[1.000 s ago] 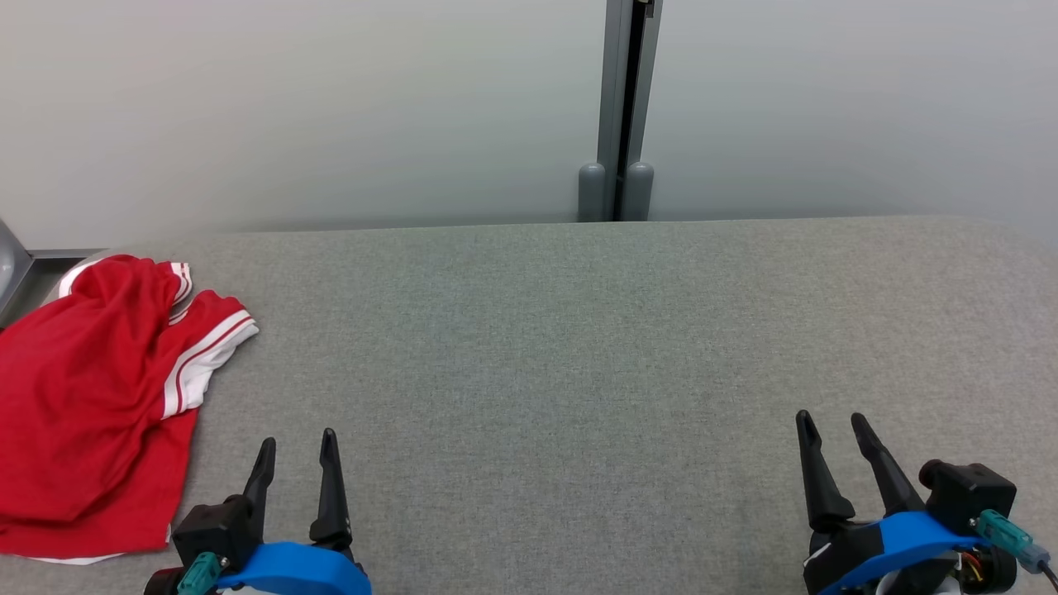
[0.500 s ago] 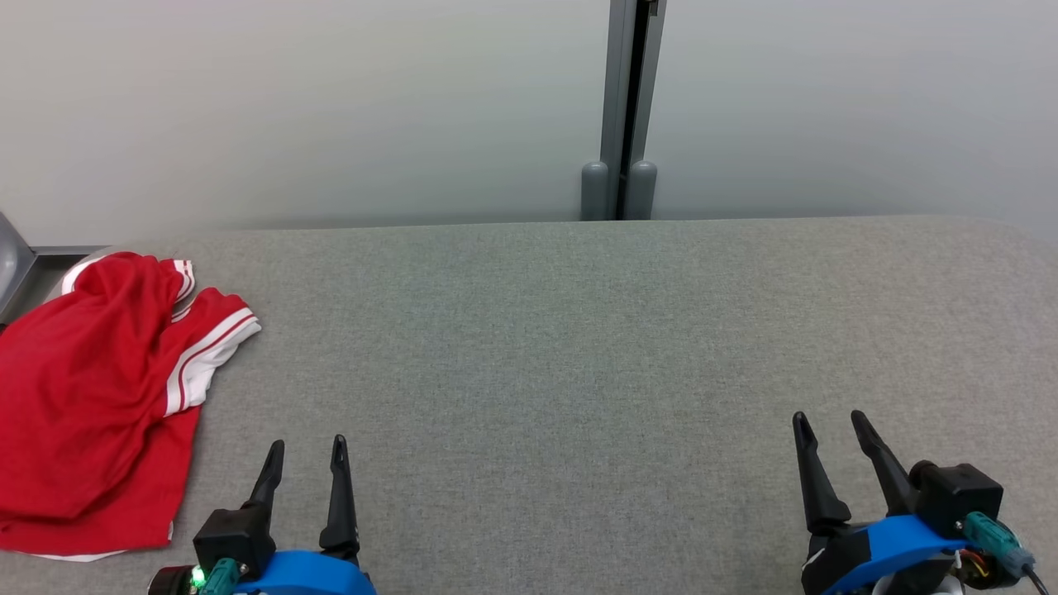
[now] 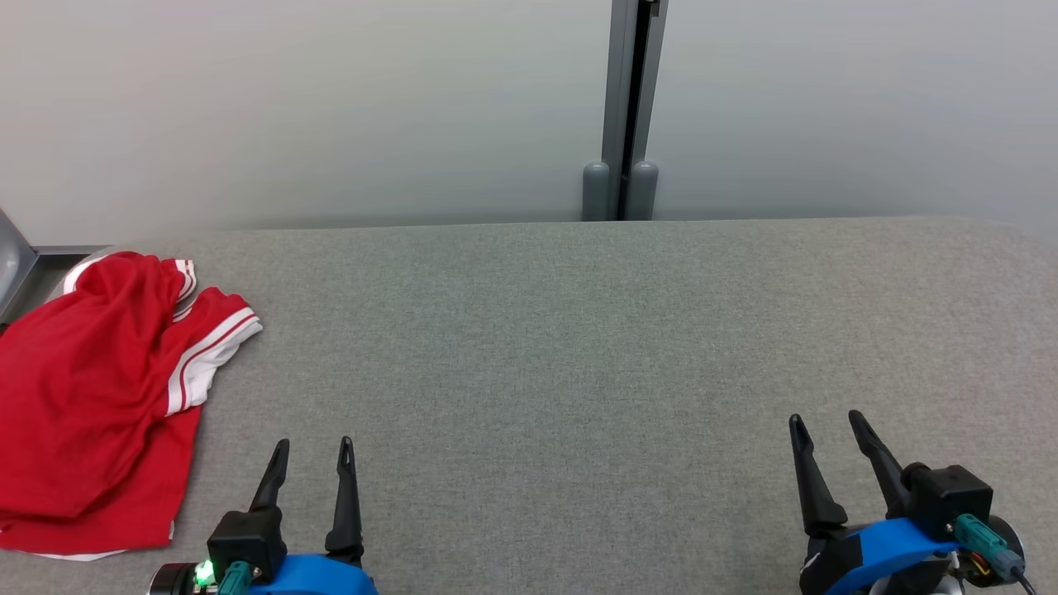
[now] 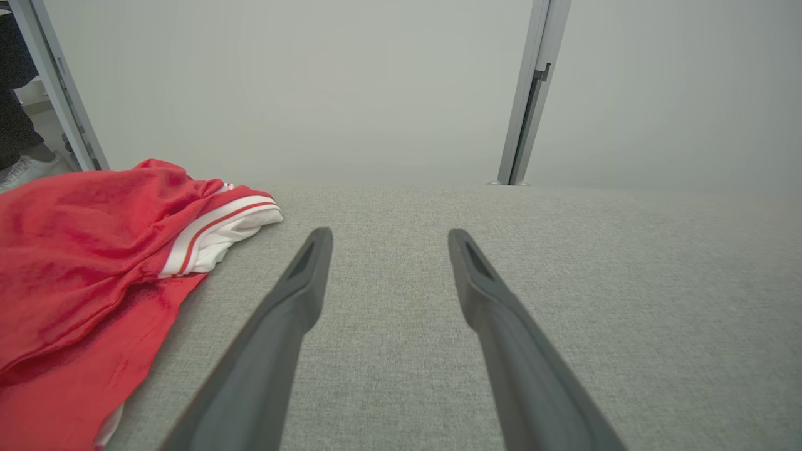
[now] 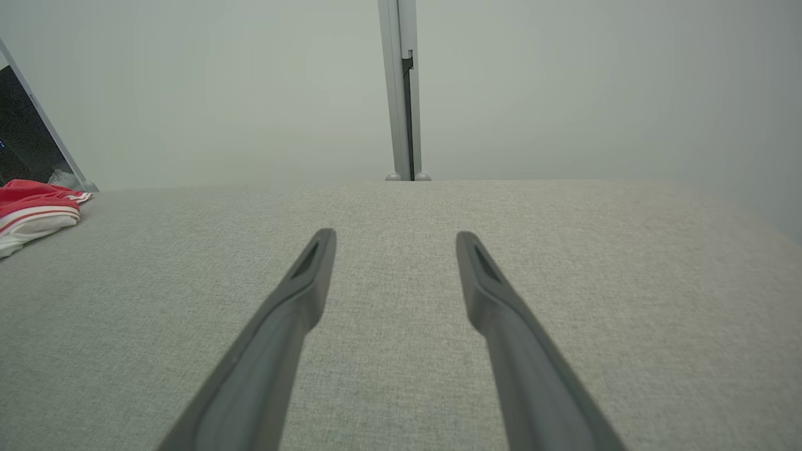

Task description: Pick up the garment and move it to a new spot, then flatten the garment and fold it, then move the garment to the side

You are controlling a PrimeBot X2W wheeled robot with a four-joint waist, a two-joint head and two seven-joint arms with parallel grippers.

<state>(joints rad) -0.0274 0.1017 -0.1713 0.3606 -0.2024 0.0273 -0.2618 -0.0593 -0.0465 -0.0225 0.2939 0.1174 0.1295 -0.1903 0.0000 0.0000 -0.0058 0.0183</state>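
Observation:
A crumpled red garment (image 3: 91,397) with white-striped cuffs lies at the left end of the grey fabric table (image 3: 579,330); the left wrist view shows the garment (image 4: 81,250) to the left of my fingers, and the right wrist view catches the garment (image 5: 34,210) at its far left edge. My left gripper (image 3: 312,446) stands open near the table's front edge, just right of the garment and apart from it. Over at the lower right, my right gripper (image 3: 825,420) is open too, with nothing between its fingers. The same spread shows for the left gripper (image 4: 387,233) and the right gripper (image 5: 395,234).
A pale partition wall with a grey vertical post (image 3: 621,107) runs behind the table. A metal frame (image 3: 10,273) stands at the table's left end. A person's white shoe (image 4: 28,169) shows past that frame.
The left gripper has drifted slightly right and lower in the head view. The right gripper has stayed in place. The garment lies as before.

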